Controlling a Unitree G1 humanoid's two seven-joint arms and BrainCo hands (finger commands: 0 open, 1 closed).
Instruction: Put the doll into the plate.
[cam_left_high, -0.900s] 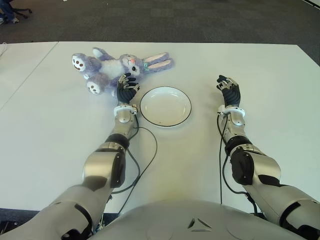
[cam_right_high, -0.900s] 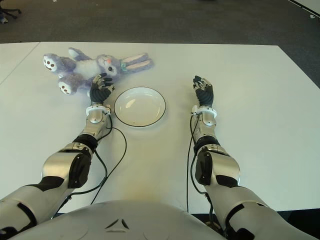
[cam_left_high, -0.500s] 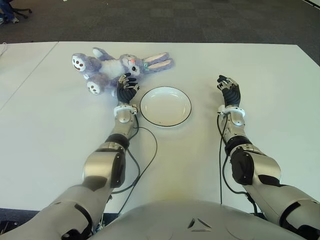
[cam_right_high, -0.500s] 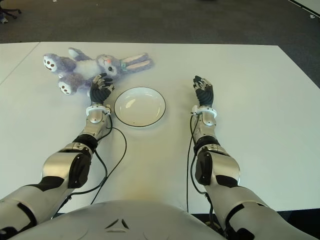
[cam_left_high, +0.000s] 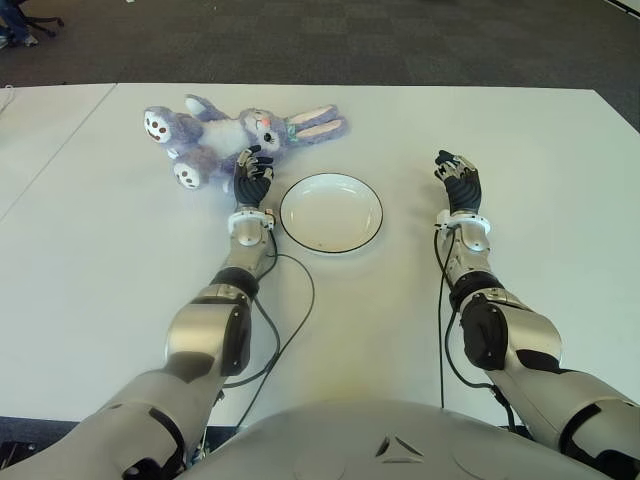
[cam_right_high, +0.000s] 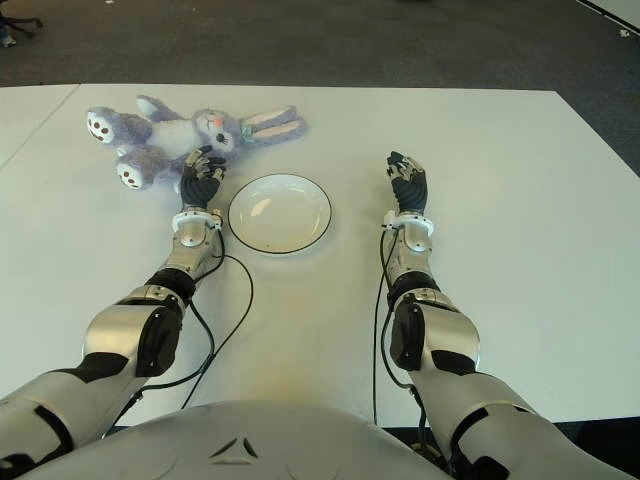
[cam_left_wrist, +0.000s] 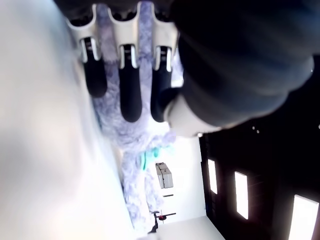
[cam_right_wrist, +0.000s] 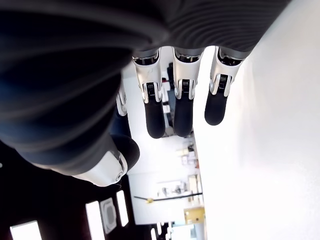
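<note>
Doll: you have a plush rabbit doll (cam_left_high: 240, 132) in lilac-grey fur with a white belly, a pink nose, long ears lined in pale pink and a small teal tag at the neck. It lies on its side at the far left of the surface, feet with dark paw pads pointing left, ears pointing right.
Plate: your plate (cam_left_high: 331, 212) is white, round, shallow and dark-rimmed. It holds nothing and sits near the middle, just right of the left robot hand and a little nearer than the doll.
Left robot hand: your left robot hand (cam_left_high: 253, 177) is just near of the doll's body, between its lower foot and the plate. Its black fingers (cam_left_wrist: 131, 75) are half curled beside the fur and hold nothing; you cannot tell whether the tips touch the plush.
Right robot hand: your right robot hand (cam_right_high: 407, 183) shows well right of the plate, fingers (cam_right_wrist: 155, 106) relaxed and half curled, nothing in them.
Surface: you work on a white, matte surface (cam_left_high: 560, 180), with a seam to a neighbouring white panel at the far left.
Room: beyond the far edge you see dark grey carpet (cam_left_high: 400, 40) and, in the far left corner, part of a chair base (cam_left_high: 40, 20).
</note>
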